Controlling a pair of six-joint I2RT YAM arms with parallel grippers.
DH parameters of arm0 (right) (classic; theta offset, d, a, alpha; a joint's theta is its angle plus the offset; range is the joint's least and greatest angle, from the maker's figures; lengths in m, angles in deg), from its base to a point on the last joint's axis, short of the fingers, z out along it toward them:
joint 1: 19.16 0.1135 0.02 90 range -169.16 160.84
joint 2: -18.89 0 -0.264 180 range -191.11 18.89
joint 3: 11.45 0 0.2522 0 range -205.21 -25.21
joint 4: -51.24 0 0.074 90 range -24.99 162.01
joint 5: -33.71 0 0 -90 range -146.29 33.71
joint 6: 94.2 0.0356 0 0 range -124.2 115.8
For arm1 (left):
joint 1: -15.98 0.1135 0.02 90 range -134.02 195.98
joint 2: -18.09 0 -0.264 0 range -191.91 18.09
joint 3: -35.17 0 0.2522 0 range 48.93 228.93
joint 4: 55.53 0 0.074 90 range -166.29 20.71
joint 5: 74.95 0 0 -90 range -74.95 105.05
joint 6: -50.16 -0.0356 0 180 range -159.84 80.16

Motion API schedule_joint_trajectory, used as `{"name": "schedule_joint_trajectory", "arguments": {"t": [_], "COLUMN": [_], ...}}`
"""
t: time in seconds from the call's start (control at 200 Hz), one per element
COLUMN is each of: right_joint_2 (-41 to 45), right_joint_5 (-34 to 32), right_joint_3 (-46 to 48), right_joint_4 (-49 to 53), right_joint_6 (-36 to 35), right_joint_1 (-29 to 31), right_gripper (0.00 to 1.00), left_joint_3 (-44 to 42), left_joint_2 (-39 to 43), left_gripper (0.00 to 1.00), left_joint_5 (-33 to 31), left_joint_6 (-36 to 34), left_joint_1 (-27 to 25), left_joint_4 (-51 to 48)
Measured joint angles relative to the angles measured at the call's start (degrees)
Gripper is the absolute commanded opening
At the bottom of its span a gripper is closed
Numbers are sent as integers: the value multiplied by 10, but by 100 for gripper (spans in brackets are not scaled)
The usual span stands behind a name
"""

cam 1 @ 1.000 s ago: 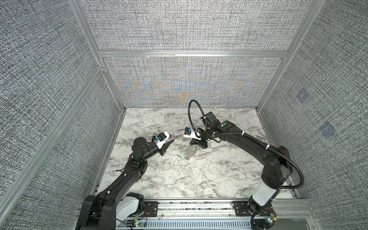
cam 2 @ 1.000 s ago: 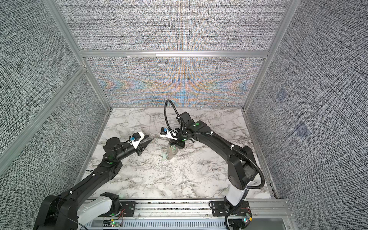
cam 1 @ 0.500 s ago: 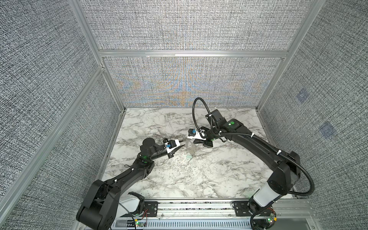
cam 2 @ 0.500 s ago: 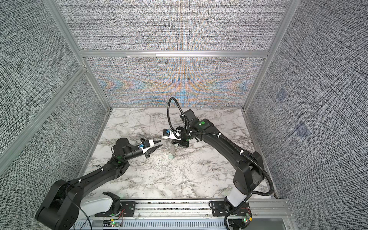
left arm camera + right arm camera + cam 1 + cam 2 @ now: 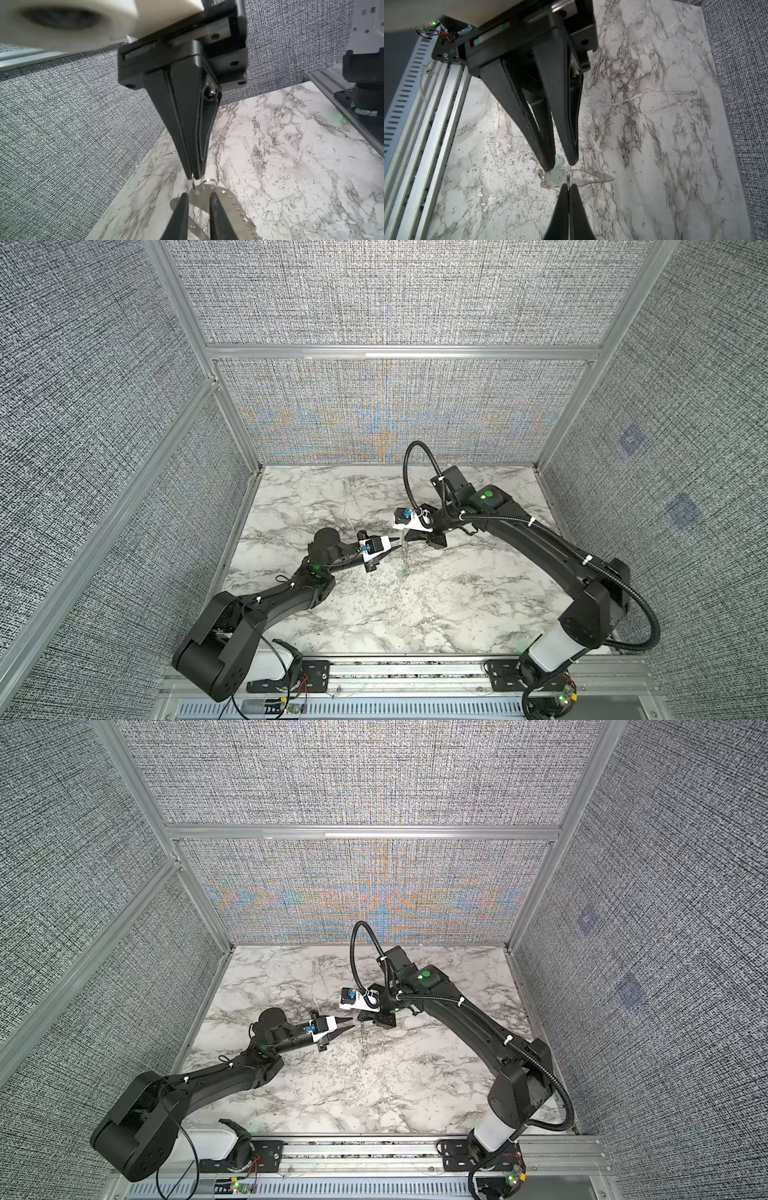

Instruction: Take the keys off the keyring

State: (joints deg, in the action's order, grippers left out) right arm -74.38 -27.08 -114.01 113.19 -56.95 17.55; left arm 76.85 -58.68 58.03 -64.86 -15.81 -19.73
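My right gripper [image 5: 568, 185] is shut on a thin wire ring [image 5: 193, 185] and holds the bunch up over the marble. From that ring hangs the keyring [image 5: 220, 195], a flat grey loop with a studded edge, also in the right wrist view [image 5: 593, 178]. Beside it hang the keys [image 5: 544, 178] and their pale green tag [image 5: 557, 176]. In both top views the bunch [image 5: 406, 560] [image 5: 363, 1040] dangles below the right gripper [image 5: 404, 534]. My left gripper [image 5: 197, 196] comes in level from the left [image 5: 398, 548]. Its fingers stand slightly apart in front of the keyring's upper end. I see nothing clamped between them.
The marble table [image 5: 415, 614] is boxed in by grey fabric walls on three sides. An aluminium rail [image 5: 407, 668] carrying both arm bases runs along the front edge. The right arm's base [image 5: 365, 83] shows in the left wrist view.
The left gripper has swung right and forward until its tips meet the hanging bunch, and its jaws have narrowed. The right gripper keeps its hold and has shifted only slightly.
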Motion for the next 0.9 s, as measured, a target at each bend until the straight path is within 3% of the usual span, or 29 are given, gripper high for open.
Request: {"name": "schedule_joint_trajectory", "arguments": {"t": [0.335,0.9], "right_joint_2": [14,40], "right_joint_5": [17,28], "right_joint_3": [21,56], "right_joint_4": [-9,-27], "right_joint_6": [11,18], "right_joint_1": [0,0], "right_gripper": [0,0], "left_joint_3": [4,11], "left_joint_2": [-8,-23], "left_gripper": [22,0], "left_joint_5": [-20,6], "left_joint_6": [16,43], "left_joint_1": [-11,-22], "left_joint_4": [-1,0]}}
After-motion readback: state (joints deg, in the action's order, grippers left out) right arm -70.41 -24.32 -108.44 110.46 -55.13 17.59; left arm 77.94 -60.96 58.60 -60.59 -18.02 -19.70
